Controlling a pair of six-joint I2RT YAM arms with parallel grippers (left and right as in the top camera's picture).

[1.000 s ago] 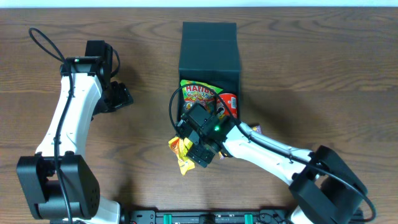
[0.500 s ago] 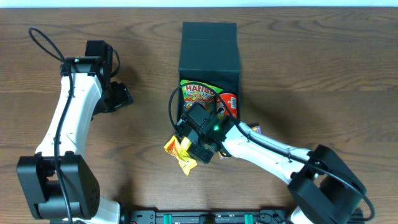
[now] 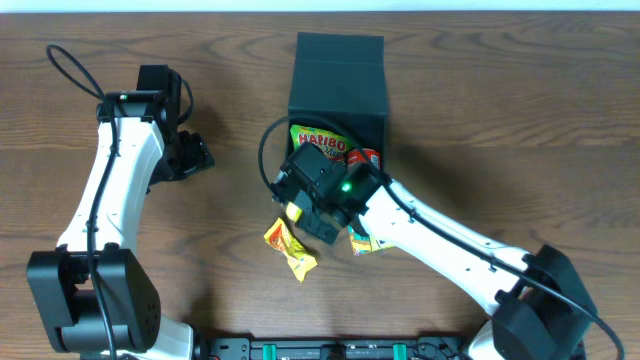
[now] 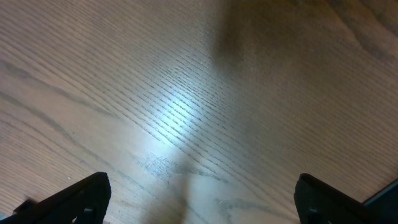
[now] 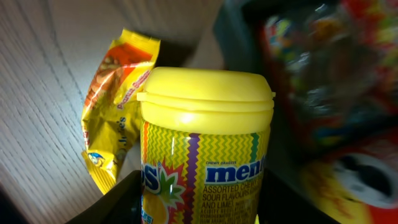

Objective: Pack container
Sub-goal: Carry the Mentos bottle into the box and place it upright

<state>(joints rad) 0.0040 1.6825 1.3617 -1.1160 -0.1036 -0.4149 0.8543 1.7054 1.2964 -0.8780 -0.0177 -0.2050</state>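
Container [image 3: 336,75] is sitting top-centre of the table, open. It looks like light, stiff cardboard, so you are better gripping a wall than the flap. Your left gripper [image 4: 199,202] is hanging wide apart, empty. Your right gripper [image 5: 199,208] is clamping the Mentos bottle [image 5: 205,130] beside the opening.

One box [image 3: 336,75], one candy bottle [image 5: 205,155], one gummy bag [image 3: 318,143], one red packet [image 3: 367,158], one yellow packet [image 3: 288,247], perhaps one half-hidden packet [image 3: 358,241] under the right arm [image 3: 440,240].
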